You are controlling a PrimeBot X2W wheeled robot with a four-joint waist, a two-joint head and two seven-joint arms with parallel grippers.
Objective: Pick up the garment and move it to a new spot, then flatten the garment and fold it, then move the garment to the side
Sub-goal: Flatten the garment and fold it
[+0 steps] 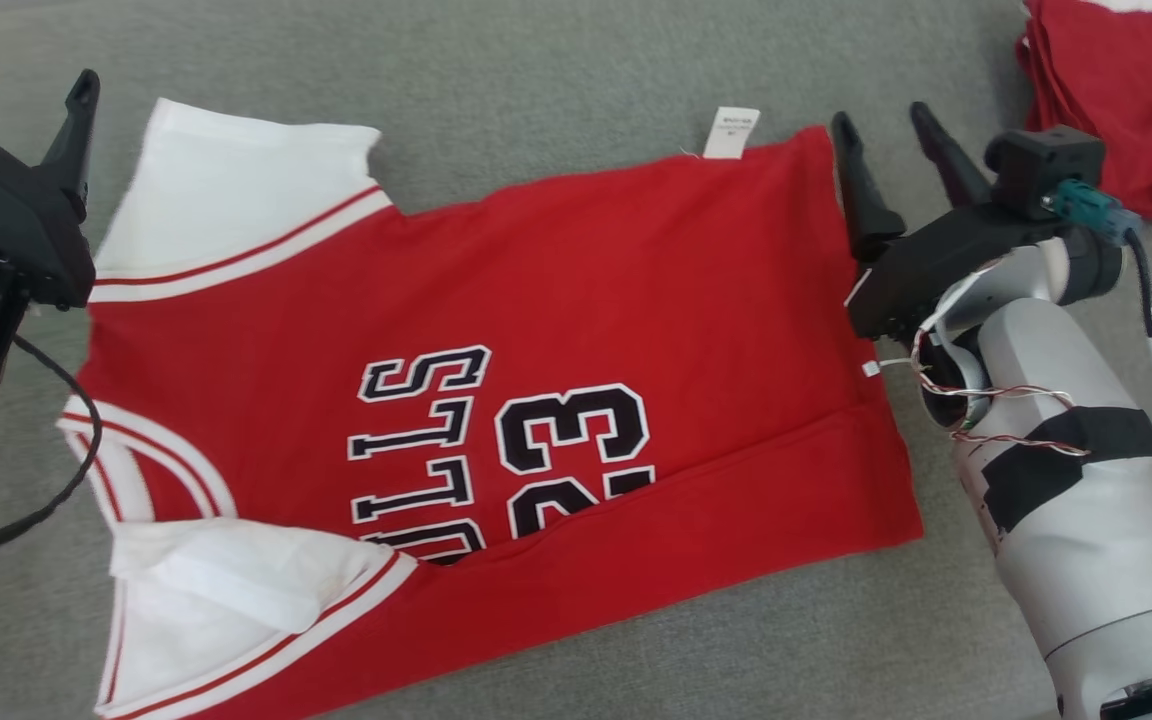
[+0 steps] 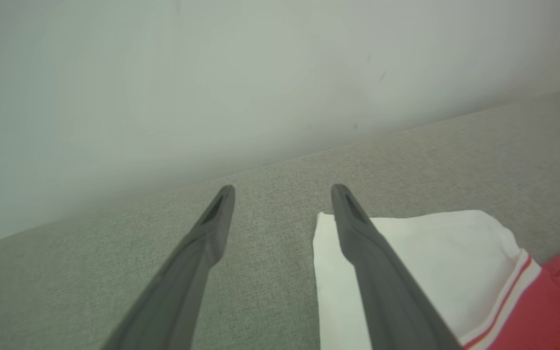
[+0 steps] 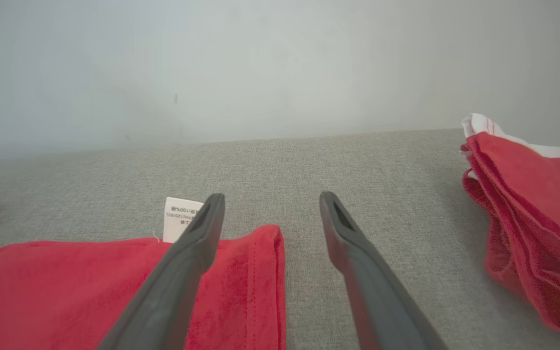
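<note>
The red jersey (image 1: 576, 330) is lying spread on the grey fabric surface (image 1: 536, 80) between both grippers. The left gripper (image 1: 33, 75) is hovering beside its white sleeve and the right gripper (image 1: 881, 117) at its hem corner. Both are standing wide apart, gripping nothing.

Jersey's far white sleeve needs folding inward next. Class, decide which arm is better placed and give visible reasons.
Left. The left gripper is open right beside that sleeve; the right gripper is at the hem end of the jersey, far across it.

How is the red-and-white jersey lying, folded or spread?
Mostly spread flat: the red-and-white jersey has its near edge folded over, hiding part of the lettering.
</note>
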